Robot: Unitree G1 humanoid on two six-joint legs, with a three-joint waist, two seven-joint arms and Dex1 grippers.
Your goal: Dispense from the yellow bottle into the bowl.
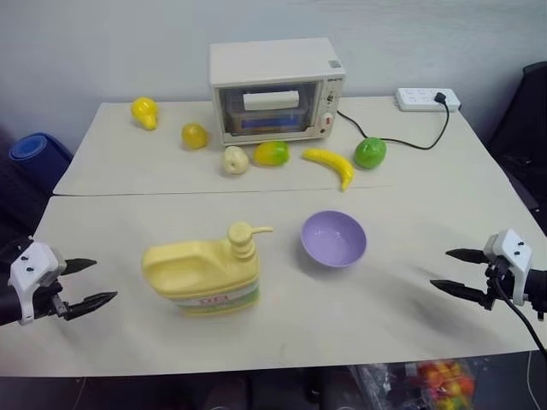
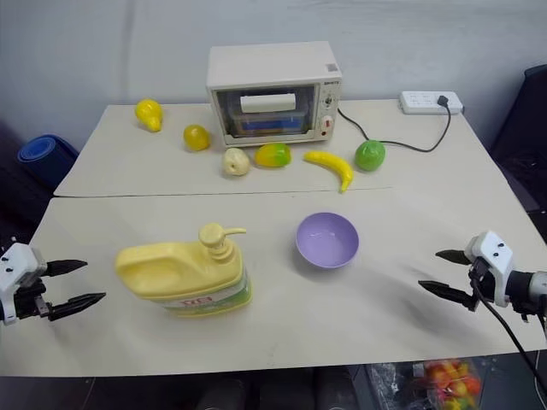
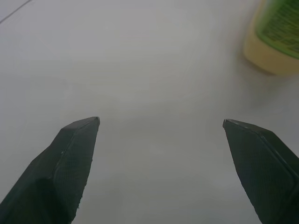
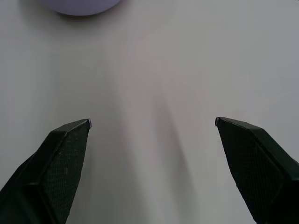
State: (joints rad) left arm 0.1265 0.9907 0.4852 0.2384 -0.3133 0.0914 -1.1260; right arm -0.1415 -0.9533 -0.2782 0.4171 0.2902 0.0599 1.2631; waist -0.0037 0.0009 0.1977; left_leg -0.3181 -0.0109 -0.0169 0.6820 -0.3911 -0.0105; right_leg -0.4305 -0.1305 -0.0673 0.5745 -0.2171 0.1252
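The yellow bottle (image 1: 205,273), a squat pale-yellow jug with a pump top and a green label, stands near the middle of the table, its pump spout turned toward the bowl. The lavender bowl (image 1: 333,238) sits just right of it, upright and empty. My left gripper (image 1: 94,282) hovers open at the table's left edge, well left of the bottle; a corner of the bottle (image 3: 275,42) shows in its wrist view. My right gripper (image 1: 449,270) is open at the right edge, apart from the bowl, whose rim (image 4: 79,5) shows in the right wrist view. Neither gripper holds anything.
A white toaster oven (image 1: 275,90) stands at the back of the table, with several toy fruits in front of it, among them a banana (image 1: 332,162) and a green apple (image 1: 370,152). A power strip (image 1: 426,99) and its cable lie at the back right.
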